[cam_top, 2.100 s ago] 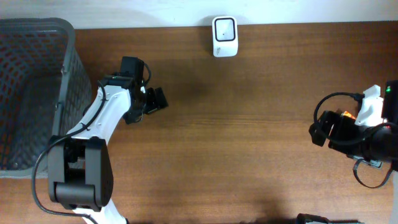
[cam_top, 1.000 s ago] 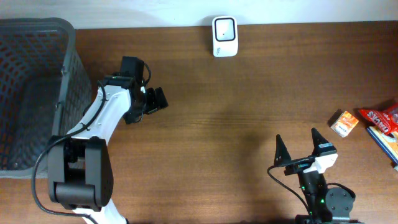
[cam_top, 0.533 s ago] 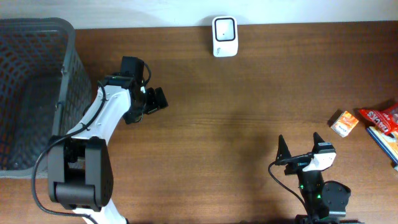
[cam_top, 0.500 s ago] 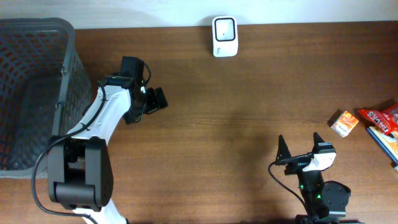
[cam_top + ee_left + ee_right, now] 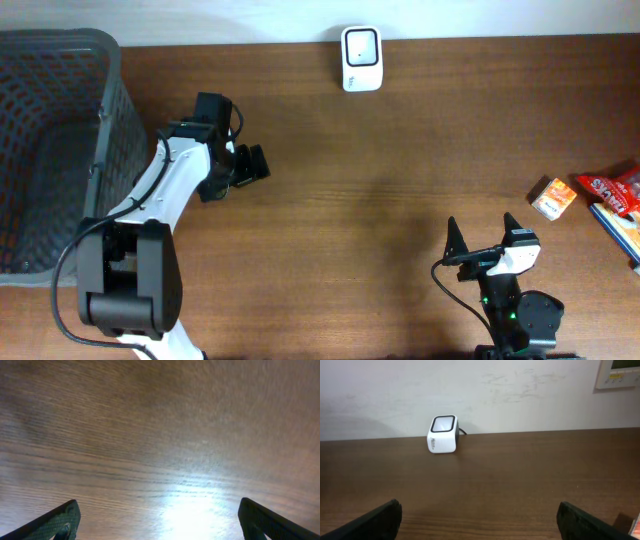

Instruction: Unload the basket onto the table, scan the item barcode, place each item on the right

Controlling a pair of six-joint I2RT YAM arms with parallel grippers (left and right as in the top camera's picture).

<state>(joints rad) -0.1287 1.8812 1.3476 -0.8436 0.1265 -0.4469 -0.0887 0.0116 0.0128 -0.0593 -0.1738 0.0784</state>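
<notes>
- Now, at the far middle edge of the brown table: a white scanner, standing up, with a dark window on top.
- Seen from the right wrist too, the same scanner, close by the pale wall.
- Near the right edge of the table: a small orange box, lying flat, touched by no claw.
- Just beside the box, further right: a red packet and a blue flat thing, both cut off by the picture edge.
- All three well apart from the scanner.
- Left claw: wide open, holding nothing, over bare wood near the grey basket.
- From the left wrist, only two dark fingertips at the bottom corners, with shiny wood between.
- Right claw: wide open as well, empty, pointing toward the scanner, at the near edge of the table, left of the small orange box and apart from it.
- Grey basket at the far left, inside too dark to tell.
</notes>
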